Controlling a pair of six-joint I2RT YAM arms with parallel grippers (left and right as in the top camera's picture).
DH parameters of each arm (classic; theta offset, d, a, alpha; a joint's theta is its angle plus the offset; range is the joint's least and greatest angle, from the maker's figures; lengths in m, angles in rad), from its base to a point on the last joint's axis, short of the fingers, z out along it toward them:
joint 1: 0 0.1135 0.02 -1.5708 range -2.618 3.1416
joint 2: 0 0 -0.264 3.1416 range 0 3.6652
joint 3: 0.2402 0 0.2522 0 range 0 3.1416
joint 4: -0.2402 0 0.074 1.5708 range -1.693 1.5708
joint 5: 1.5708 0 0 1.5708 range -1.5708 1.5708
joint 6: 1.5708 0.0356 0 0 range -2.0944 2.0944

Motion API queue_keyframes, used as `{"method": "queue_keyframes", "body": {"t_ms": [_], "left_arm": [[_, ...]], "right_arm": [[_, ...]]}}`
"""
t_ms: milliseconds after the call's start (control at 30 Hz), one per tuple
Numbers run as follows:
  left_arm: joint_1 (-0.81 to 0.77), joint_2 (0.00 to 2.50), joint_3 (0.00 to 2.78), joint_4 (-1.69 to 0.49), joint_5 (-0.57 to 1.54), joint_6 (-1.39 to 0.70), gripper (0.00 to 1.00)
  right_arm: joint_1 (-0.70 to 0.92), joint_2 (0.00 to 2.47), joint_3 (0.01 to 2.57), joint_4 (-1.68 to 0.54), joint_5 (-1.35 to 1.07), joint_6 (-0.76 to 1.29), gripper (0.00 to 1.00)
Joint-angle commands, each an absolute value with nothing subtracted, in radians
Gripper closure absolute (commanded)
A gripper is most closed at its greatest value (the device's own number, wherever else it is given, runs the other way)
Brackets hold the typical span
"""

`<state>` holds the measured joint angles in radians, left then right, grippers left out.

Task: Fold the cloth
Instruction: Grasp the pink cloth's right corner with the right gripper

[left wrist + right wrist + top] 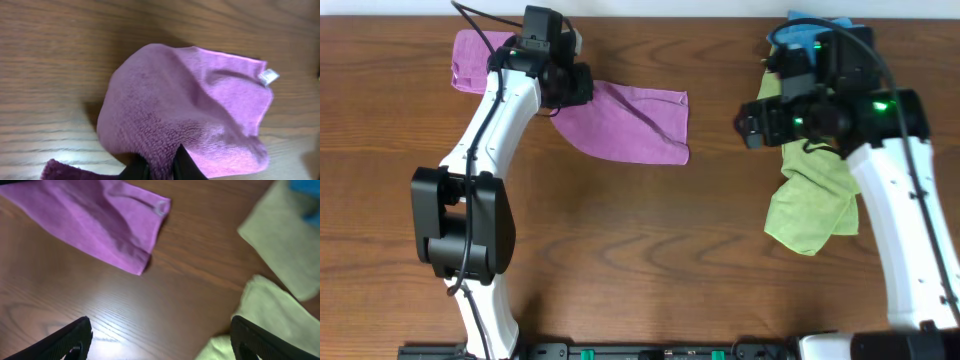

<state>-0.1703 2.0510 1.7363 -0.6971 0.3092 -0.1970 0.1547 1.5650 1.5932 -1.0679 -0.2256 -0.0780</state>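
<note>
Over table (pixel 620 260) rear | left hand (pixel 161 162) pinches cloth (pixel 190 100), arm bent | right hand (pixel 160 325) agape

Overhead camera looks straight down from high above the wooden desk (pixel 650 250), taking in both arms. Left wrist camera sits very close above the purple cloth (pixel 190 110), looking past the left end effector (pixel 160 156). Right wrist camera is farther back, tilted across the desk. All three views share the cloth's tagged corner.
</note>
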Motion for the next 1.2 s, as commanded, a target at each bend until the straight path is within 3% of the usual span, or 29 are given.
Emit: {"method": "queue_keyframes", "body": {"t_ms": [0,33,67,200,433,633,1167], "left_arm": [[-0.171,2.049,1.750,-0.730,0.243,-0.183,0.43],[-0.170,2.049,1.750,-0.741,0.235,-0.183,0.20],[-0.170,2.049,1.750,-0.752,0.218,-0.183,0.04],[-0.168,2.049,1.750,-0.772,0.076,-0.184,0.04],[-0.138,2.050,1.750,-0.739,0.072,-0.213,0.05],[-0.089,2.073,1.749,-0.669,0.204,-0.237,0.04],[-0.045,2.192,1.750,-0.650,0.342,-0.267,0.05]], "right_arm": [[0.200,1.627,1.589,-1.031,-0.240,-0.084,0.29],[0.210,1.645,1.589,-1.015,-0.240,-0.083,0.31],[0.218,1.662,1.589,-1.000,-0.240,-0.083,0.31],[0.247,1.736,1.589,-0.934,-0.241,-0.076,0.29],[0.282,1.835,1.589,-0.882,-0.244,-0.048,0.28],[0.283,1.879,1.589,-0.762,-0.300,-0.038,0.18],[0.260,2.059,1.589,-0.689,-0.403,0.031,0.14]]}}
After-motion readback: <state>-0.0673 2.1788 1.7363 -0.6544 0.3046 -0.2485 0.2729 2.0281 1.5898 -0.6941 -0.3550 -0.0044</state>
